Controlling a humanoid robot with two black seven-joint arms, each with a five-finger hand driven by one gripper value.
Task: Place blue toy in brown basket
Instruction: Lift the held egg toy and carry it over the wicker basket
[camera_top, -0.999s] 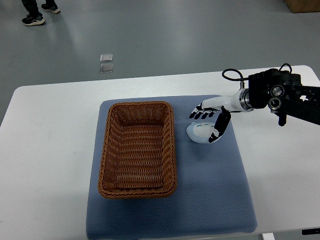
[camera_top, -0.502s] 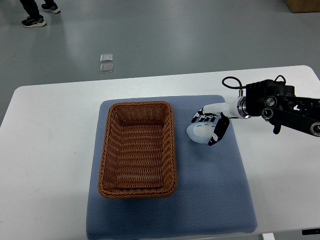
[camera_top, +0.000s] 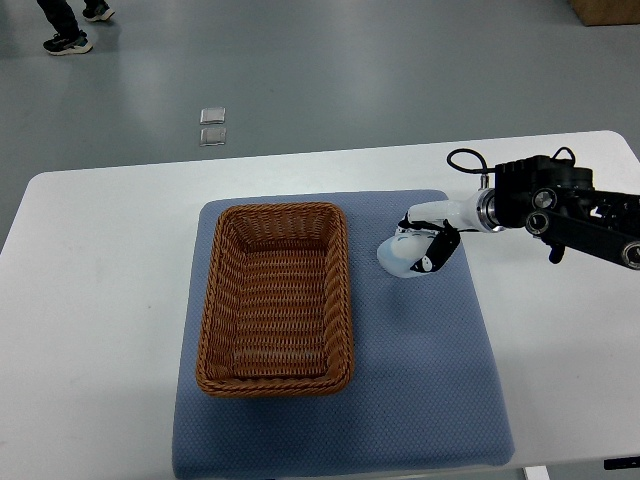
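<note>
A pale blue toy (camera_top: 397, 255) lies on the blue mat (camera_top: 420, 350) just right of the brown wicker basket (camera_top: 276, 298). My right hand (camera_top: 420, 244) reaches in from the right edge and its fingers curl around the toy, thumb on the near side. The toy still looks to rest on the mat. The basket holds nothing that I can see. The left arm does not show.
The mat covers the middle of a white table (camera_top: 100, 300). A black cable loops over my right forearm (camera_top: 560, 205). On the grey floor beyond the table lie two small clear squares (camera_top: 211, 126), and a person's shoes (camera_top: 70, 30) stand at the far left.
The right hand's fingers have closed from spread above the toy to wrapped around it. The toy has shifted slightly up and away from its earlier spot.
</note>
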